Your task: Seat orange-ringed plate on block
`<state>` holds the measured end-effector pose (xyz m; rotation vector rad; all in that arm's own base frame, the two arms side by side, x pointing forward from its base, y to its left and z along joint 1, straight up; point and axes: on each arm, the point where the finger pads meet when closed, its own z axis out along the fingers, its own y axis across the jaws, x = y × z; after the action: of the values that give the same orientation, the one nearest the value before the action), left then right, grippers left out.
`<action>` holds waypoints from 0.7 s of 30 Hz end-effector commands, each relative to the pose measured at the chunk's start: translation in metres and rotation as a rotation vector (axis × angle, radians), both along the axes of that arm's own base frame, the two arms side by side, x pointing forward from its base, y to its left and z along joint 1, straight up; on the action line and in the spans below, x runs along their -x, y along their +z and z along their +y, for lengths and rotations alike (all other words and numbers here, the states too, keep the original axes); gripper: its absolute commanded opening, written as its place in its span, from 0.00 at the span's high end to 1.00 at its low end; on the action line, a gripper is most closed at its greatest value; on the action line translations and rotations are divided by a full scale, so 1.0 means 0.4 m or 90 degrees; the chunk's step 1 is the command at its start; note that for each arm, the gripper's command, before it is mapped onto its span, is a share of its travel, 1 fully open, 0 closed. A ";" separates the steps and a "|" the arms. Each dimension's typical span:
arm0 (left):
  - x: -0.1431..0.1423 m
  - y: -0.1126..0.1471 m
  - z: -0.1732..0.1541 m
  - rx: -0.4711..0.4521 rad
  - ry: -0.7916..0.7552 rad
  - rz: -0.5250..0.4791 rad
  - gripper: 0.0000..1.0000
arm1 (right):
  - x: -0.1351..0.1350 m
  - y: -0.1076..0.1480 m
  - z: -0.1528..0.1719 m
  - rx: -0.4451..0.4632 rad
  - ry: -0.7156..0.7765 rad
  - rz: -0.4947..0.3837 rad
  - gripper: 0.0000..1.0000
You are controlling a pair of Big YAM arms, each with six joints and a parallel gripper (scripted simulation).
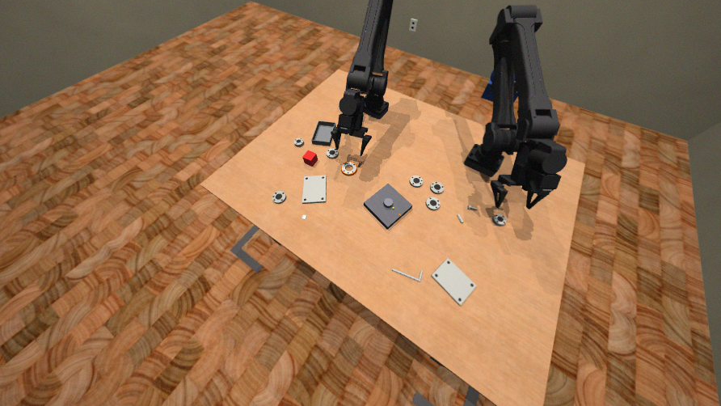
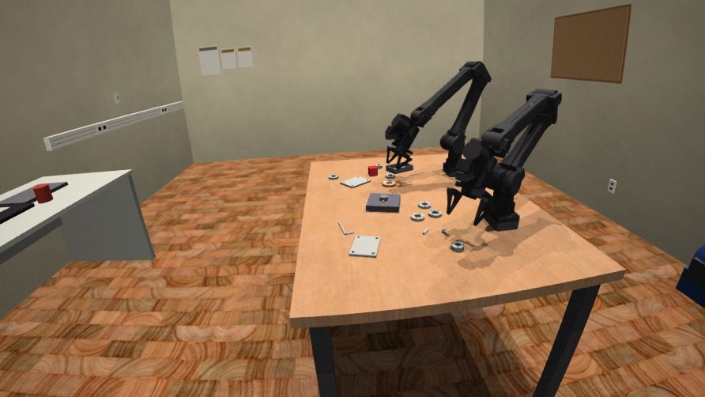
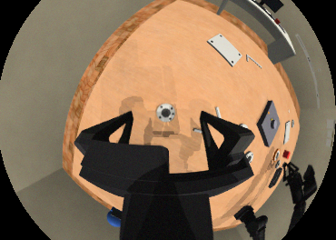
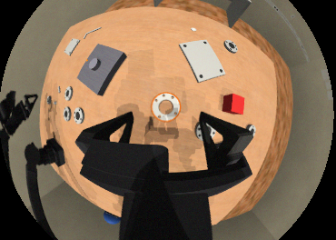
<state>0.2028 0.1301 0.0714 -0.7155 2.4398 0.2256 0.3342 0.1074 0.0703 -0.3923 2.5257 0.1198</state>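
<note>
The orange-ringed plate lies flat on the table, apart from the dark block. The block carries a round post and a small pin. My right gripper is open and empty, hovering just above the orange-ringed plate, which sits centred between its fingers in the right wrist view. My left gripper is open and empty, hovering over a plain grey flange, which also shows in the left wrist view. The plate's small holes are too small to tell apart.
A red cube, a dark tray and grey flanges lie near the right gripper. Three grey flanges sit right of the block. Two flat grey plates, a hex key and screws lie around.
</note>
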 end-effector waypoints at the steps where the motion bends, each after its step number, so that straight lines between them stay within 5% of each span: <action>1: -0.028 0.055 0.031 -0.020 0.011 -0.027 0.00 | -0.041 0.039 0.015 -0.008 0.003 -0.026 0.00; 5: -0.028 0.055 0.031 -0.020 0.011 -0.027 0.00 | -0.041 0.039 0.015 -0.008 0.003 -0.026 0.00; 6: -0.029 0.059 0.030 -0.027 0.002 -0.028 0.00 | -0.062 0.055 0.027 -0.005 0.013 -0.033 0.11; 10: -0.055 0.082 -0.036 -0.030 -0.106 -0.048 0.00 | -0.057 0.022 0.026 0.032 0.043 0.026 0.11; 19: -0.109 0.238 -0.326 0.031 -0.480 -0.257 0.00 | -0.068 -0.061 0.029 0.102 0.091 0.192 0.11; 21: -0.109 0.238 -0.326 0.031 -0.480 -0.257 0.00 | -0.068 -0.061 0.029 0.102 0.091 0.192 0.11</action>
<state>0.2428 0.0067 0.1411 0.0668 2.1853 -0.2782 0.3463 0.1114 0.0326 -0.6006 2.8256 0.0357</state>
